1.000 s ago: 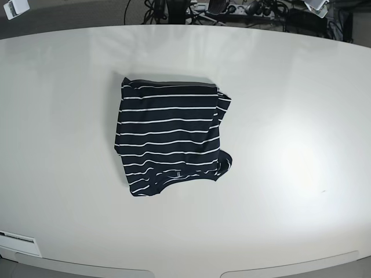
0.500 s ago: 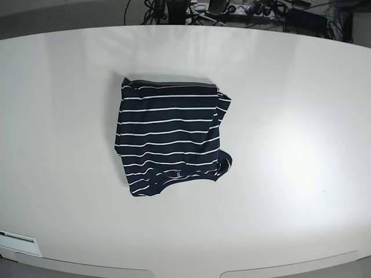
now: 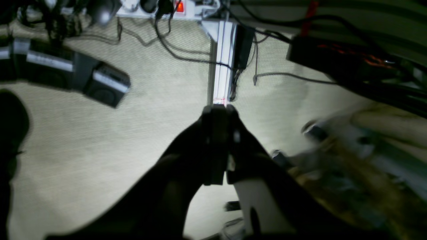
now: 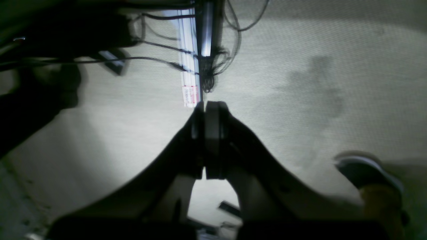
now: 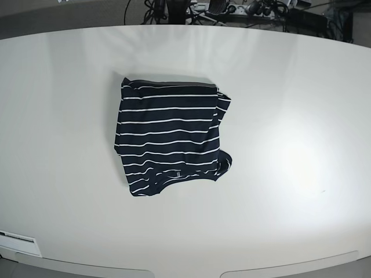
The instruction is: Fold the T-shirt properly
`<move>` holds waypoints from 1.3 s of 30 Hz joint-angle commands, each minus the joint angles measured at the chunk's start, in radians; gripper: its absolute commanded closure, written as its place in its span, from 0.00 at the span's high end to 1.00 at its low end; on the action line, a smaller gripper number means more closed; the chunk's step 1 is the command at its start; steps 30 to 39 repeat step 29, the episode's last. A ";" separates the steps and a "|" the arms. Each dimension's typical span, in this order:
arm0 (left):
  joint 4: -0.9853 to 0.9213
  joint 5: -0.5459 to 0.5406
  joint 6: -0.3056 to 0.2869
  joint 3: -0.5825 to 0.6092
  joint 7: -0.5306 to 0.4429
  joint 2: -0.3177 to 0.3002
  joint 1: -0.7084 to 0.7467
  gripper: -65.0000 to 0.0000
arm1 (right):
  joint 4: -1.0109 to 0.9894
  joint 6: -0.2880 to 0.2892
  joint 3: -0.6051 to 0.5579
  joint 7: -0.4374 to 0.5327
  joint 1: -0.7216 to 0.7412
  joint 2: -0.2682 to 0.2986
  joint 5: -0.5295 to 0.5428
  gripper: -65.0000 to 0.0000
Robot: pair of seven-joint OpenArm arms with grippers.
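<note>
The T-shirt (image 5: 169, 137), dark navy with thin white stripes, lies folded into a rough rectangle on the white table (image 5: 290, 116), left of centre in the base view. Neither arm shows in that view. In the left wrist view my left gripper (image 3: 217, 111) is shut with nothing in it, its fingers pressed together over the carpeted floor. In the right wrist view my right gripper (image 4: 205, 106) is shut and empty too, also above the floor. The T-shirt appears in neither wrist view.
Cables and a power strip (image 3: 173, 6) lie on the floor behind the table, along with dark boxes (image 3: 103, 85). A white label (image 5: 17, 240) sits at the table's near left edge.
The arm parts seen at the top corners of the base view a second ago have left the frame. The T-shirt has not moved.
</note>
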 commanded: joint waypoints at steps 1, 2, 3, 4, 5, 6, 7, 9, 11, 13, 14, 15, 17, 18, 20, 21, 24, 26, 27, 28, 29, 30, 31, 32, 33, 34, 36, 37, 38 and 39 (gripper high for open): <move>-0.045 0.032 0.014 0.020 -0.067 0.000 -0.028 0.00 | -0.039 -0.017 -0.035 0.046 0.018 0.013 -0.034 0.00; -0.093 0.077 0.051 0.046 -0.127 0.011 -0.064 0.00 | -0.086 -0.047 -0.080 0.093 0.051 0.013 -0.074 0.00; -0.132 0.120 0.097 0.071 -0.173 0.024 -0.098 0.00 | -0.135 -0.082 -0.127 0.137 0.086 0.011 -0.109 0.00; -0.159 0.158 0.148 0.096 -0.207 0.039 -0.128 0.00 | -0.179 -0.119 -0.173 0.168 0.120 0.008 -0.140 0.00; -0.176 0.188 0.196 0.122 -0.229 0.054 -0.153 0.00 | -0.220 -0.153 -0.217 0.190 0.153 0.003 -0.162 0.00; -0.185 0.213 0.244 0.148 -0.238 0.071 -0.174 0.00 | -0.260 -0.185 -0.259 0.208 0.185 -0.005 -0.180 0.00; -0.186 0.223 0.288 0.174 -0.239 0.087 -0.188 0.00 | -0.294 -0.211 -0.297 0.221 0.214 -0.014 -0.193 0.00; -0.185 0.221 0.365 0.224 -0.239 0.125 -0.204 0.00 | -0.343 -0.246 -0.364 0.230 0.267 -0.042 -0.197 0.00; -0.185 0.222 0.421 0.262 -0.248 0.164 -0.209 0.00 | -0.363 -0.282 -0.412 0.230 0.304 -0.076 -0.197 0.00; -0.185 0.222 0.479 0.293 -0.270 0.197 -0.209 0.00 | -0.367 -0.333 -0.448 0.230 0.323 -0.111 -0.201 0.00; -0.185 0.222 0.505 0.306 -0.283 0.209 -0.209 0.00 | -0.367 -0.359 -0.462 0.230 0.328 -0.128 -0.211 0.00; -0.185 0.221 0.527 0.318 -0.293 0.217 -0.209 0.00 | -0.367 -0.381 -0.471 0.236 0.328 -0.145 -0.235 0.00; -0.185 0.219 0.544 0.340 -0.304 0.227 -0.216 0.00 | -0.367 -0.407 -0.476 0.258 0.327 -0.174 -0.292 0.00; -0.186 0.216 0.545 0.349 -0.302 0.230 -0.221 0.00 | -0.367 -0.416 -0.476 0.268 0.327 -0.184 -0.308 0.00; -0.186 0.213 0.544 0.368 -0.302 0.232 -0.230 0.00 | -0.367 -0.427 -0.476 0.280 0.327 -0.194 -0.309 0.00; -0.186 0.213 0.544 0.377 -0.302 0.232 -0.235 0.00 | -0.367 -0.427 -0.476 0.284 0.328 -0.200 -0.310 0.00; -0.186 0.214 0.544 0.386 -0.300 0.232 -0.248 0.00 | -0.367 -0.417 -0.476 0.286 0.341 -0.203 -0.309 0.00; -0.186 0.214 0.544 0.386 -0.298 0.232 -0.247 0.00 | -0.367 -0.416 -0.476 0.286 0.342 -0.203 -0.309 0.00; -0.186 0.214 0.544 0.386 -0.298 0.232 -0.244 0.00 | -0.367 -0.416 -0.476 0.286 0.342 -0.203 -0.305 0.00; -0.185 0.214 0.541 0.386 -0.299 0.232 -0.242 0.00 | -0.367 -0.415 -0.476 0.286 0.341 -0.203 -0.305 0.00; -0.185 0.214 0.534 0.386 -0.302 0.232 -0.241 0.00 | -0.367 -0.415 -0.476 0.286 0.341 -0.203 -0.305 0.00; -0.185 0.214 0.534 0.386 -0.302 0.232 -0.241 0.00 | -0.367 -0.415 -0.476 0.286 0.341 -0.203 -0.305 0.00; -0.185 0.214 0.534 0.386 -0.302 0.232 -0.241 0.00 | -0.367 -0.415 -0.476 0.286 0.341 -0.203 -0.305 0.00; -0.185 0.214 0.534 0.386 -0.302 0.232 -0.241 0.00 | -0.367 -0.415 -0.476 0.286 0.341 -0.203 -0.305 0.00; -0.185 0.214 0.534 0.386 -0.302 0.232 -0.241 0.00 | -0.367 -0.415 -0.476 0.286 0.341 -0.203 -0.305 0.00; -0.185 0.214 0.534 0.386 -0.302 0.232 -0.241 0.00 | -0.367 -0.415 -0.476 0.286 0.341 -0.203 -0.305 0.00; -0.185 0.214 0.534 0.386 -0.302 0.232 -0.241 0.00 | -0.367 -0.415 -0.476 0.286 0.341 -0.203 -0.305 0.00; -0.185 0.214 0.534 0.386 -0.302 0.232 -0.241 0.00 | -0.367 -0.415 -0.476 0.286 0.341 -0.203 -0.305 0.00; -0.185 0.214 0.534 0.386 -0.302 0.232 -0.241 0.00 | -0.367 -0.415 -0.476 0.286 0.341 -0.203 -0.305 0.00; -0.185 0.214 0.534 0.386 -0.302 0.232 -0.241 0.00 | -0.367 -0.415 -0.476 0.286 0.341 -0.203 -0.305 0.00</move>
